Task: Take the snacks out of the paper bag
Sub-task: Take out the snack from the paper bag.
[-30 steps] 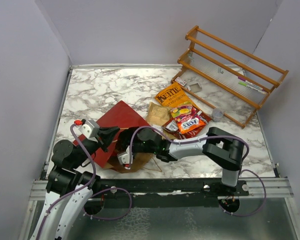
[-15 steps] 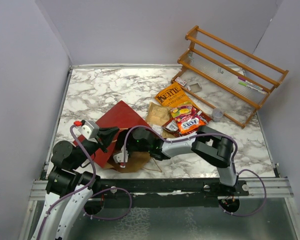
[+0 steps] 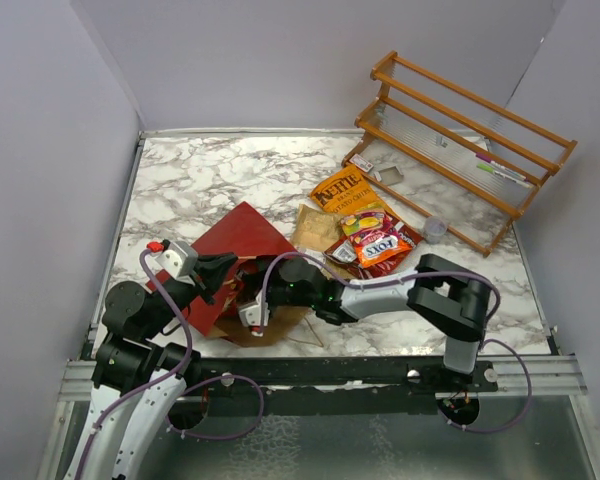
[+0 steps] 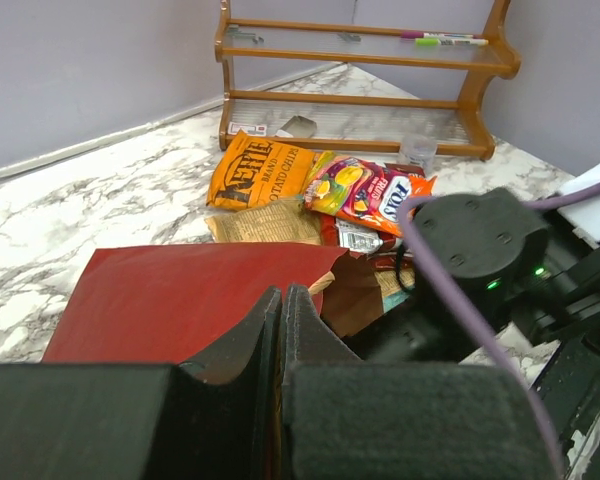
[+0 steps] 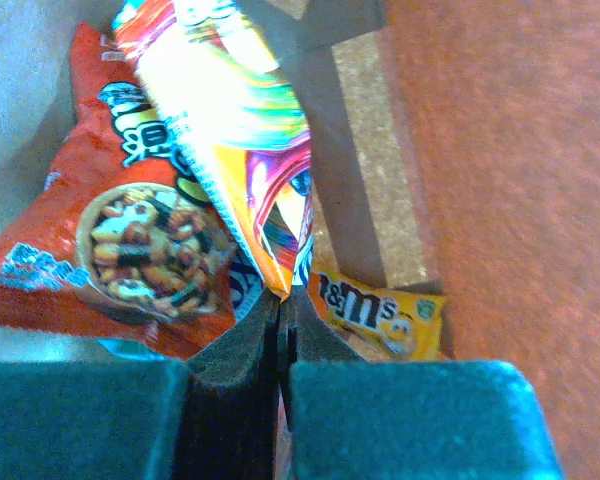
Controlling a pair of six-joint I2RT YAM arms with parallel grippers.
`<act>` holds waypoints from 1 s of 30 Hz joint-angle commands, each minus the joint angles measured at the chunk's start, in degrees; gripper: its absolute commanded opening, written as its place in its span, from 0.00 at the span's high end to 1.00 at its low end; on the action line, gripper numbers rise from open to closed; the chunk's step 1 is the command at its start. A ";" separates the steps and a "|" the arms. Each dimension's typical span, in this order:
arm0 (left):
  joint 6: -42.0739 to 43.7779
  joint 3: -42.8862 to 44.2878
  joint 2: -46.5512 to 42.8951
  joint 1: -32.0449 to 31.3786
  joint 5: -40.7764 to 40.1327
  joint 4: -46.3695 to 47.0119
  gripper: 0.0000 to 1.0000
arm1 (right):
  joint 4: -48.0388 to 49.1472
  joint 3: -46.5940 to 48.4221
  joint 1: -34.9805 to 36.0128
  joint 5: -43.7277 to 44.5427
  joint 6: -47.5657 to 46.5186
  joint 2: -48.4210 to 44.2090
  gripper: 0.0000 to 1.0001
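Freed snacks point(image 3: 365, 235) heap centre-right on the worktop point(image 3: 220, 180). Inside the bag point(image 3: 242, 240), the right claw point(image 5: 283, 305) pinches a rainbow packet point(image 5: 245, 150); a red pack point(image 5: 110, 250) and yellow pack point(image 5: 380, 315) wait. The left claw point(image 4: 282, 300) clamps the bag's rim.

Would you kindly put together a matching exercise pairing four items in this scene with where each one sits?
1. Kettle chip bag
2. M&M's packet
3. grey cup
4. rainbow packet

A. pinched by the right fingers
B. loose inside the paper bag
C. on the marble table, outside the bag
D. beside the wooden rack

Pairs: 1-C, 2-B, 3-D, 4-A
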 commanded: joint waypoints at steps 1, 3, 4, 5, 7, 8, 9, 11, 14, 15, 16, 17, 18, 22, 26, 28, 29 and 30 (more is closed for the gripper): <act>0.72 0.39 -0.38 0.71 -1.75 0.02 1.00 | 2.98 -4.19 -0.28 -0.08 5.69 -9.21 0.99; 0.69 0.47 -0.39 0.80 -2.53 -0.19 1.00 | 3.98 -6.75 -0.31 -0.08 8.22 -11.95 0.99; 0.75 0.56 -0.36 0.95 -2.93 -0.32 1.00 | 4.36 -7.94 -0.29 0.27 9.53 -13.19 0.99; 0.61 0.57 -0.42 1.05 -3.35 -0.40 1.00 | 4.48 -8.93 -0.30 0.61 10.78 -14.42 0.99; 0.54 0.64 -0.37 1.27 -4.45 -0.76 1.00 | 4.11 -10.40 -0.25 1.12 13.97 -16.38 0.99; 0.54 0.66 -0.36 1.41 -4.97 -0.78 1.00 | 3.71 -11.02 -0.29 1.00 15.56 -17.25 0.99; 0.56 0.66 -0.36 1.43 -5.47 -0.89 1.00 | 3.19 -11.89 -0.29 0.38 17.03 -18.10 0.99; 0.42 0.66 -0.34 1.61 -6.55 -0.91 1.00 | 3.70 -14.09 -0.31 -0.82 20.17 -19.76 0.99; -0.09 0.79 -0.11 1.80 -8.39 -1.20 1.00 | 7.55 -18.20 -0.34 -0.21 25.70 -22.63 0.99; -0.11 0.83 -0.11 1.88 -8.77 -1.31 1.00 | 8.67 -19.31 -0.36 0.58 27.60 -23.78 0.99; -0.23 0.84 0.01 1.97 -9.06 -1.37 1.00 | 9.44 -20.12 -0.32 1.41 29.22 -24.91 0.99; -0.24 0.84 0.06 2.08 -9.05 -1.39 1.00 | 9.71 -20.73 -0.37 1.91 30.30 -26.12 0.99; -0.33 0.84 0.21 2.12 -9.06 -1.33 1.00 | 9.44 -21.05 -0.33 2.35 30.97 -27.30 0.99; -0.34 0.86 0.52 2.17 -9.11 -1.43 1.00 | 6.20 -20.99 -0.36 6.13 32.07 -32.83 0.99; -0.21 0.78 0.47 2.20 -8.96 -1.25 1.00 | 9.64 -24.14 -1.00 9.76 29.99 -38.61 0.99; -0.23 0.73 0.44 2.20 -8.94 -1.20 1.00 | 13.23 -26.72 -1.75 11.03 29.94 -41.36 0.99; -0.19 0.75 0.48 2.23 -8.95 -1.26 1.00 | 14.40 -27.51 -2.21 11.78 30.55 -43.15 0.99; -0.24 0.70 0.44 2.15 -8.89 -1.27 1.00 | 15.00 -28.24 -2.69 12.09 31.19 -44.66 0.99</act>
